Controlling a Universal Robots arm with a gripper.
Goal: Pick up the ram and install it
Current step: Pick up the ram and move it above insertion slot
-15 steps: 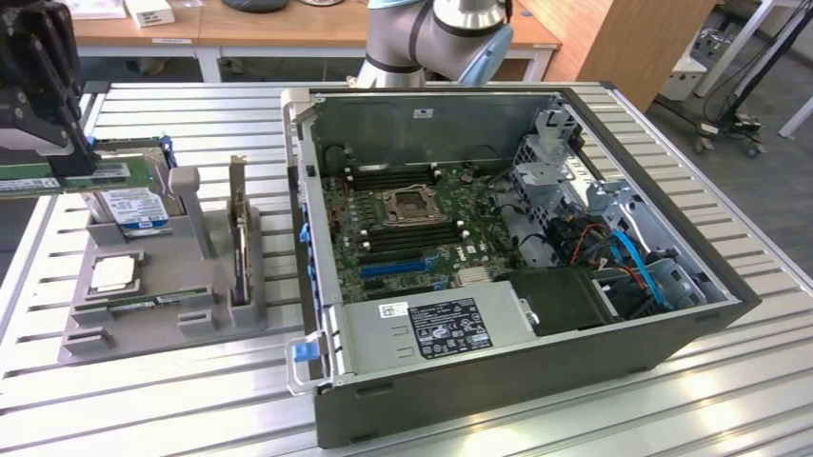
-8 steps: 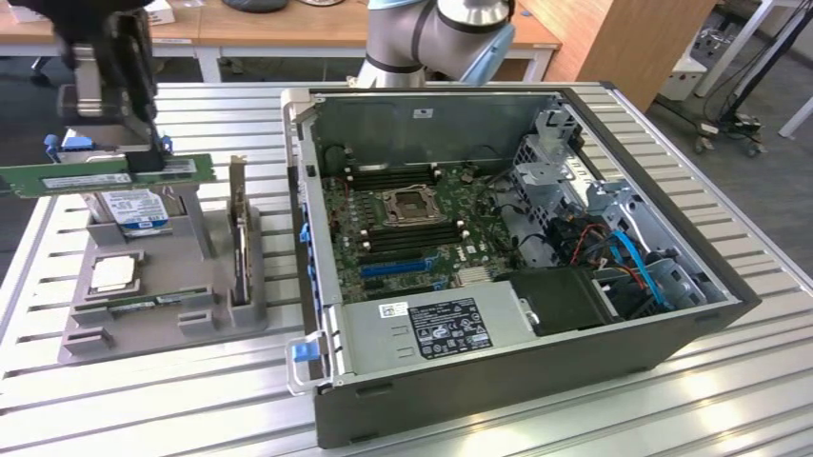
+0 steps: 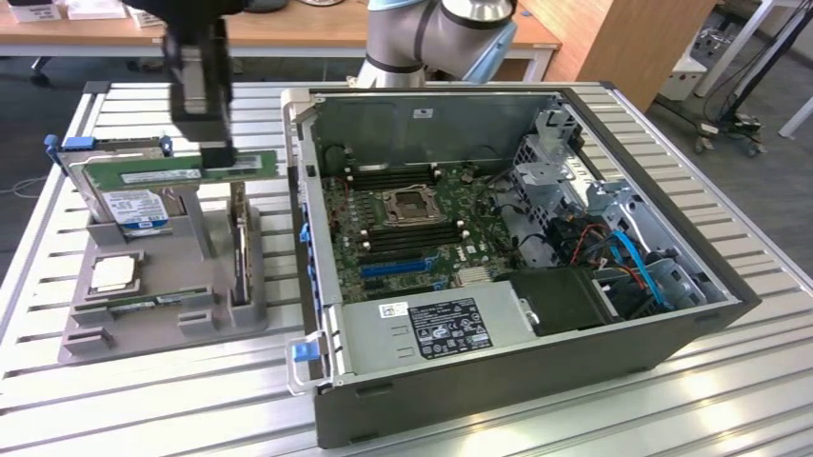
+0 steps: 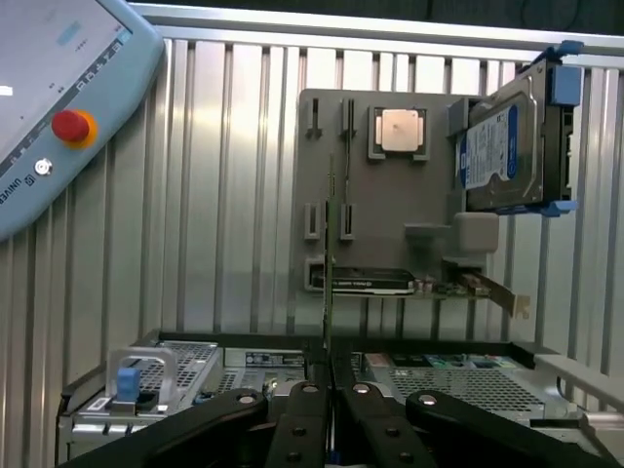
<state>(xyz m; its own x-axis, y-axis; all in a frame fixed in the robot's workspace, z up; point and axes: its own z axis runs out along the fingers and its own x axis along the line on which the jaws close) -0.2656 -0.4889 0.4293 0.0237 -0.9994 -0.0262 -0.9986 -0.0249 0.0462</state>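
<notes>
The ram, a long green stick with a white label, hangs level above the grey holder block at the exterior view's left. My gripper comes down from above and is shut on the stick near its end toward the computer. In the wrist view the ram appears edge-on as a thin line rising from between the closed black fingers of my gripper. The open computer case lies beside it, with the motherboard's memory slots exposed around the processor socket.
The holder block also carries a hard drive, a square silver processor chip, an upright expansion card and another green stick. A teach pendant lies on the slatted metal table.
</notes>
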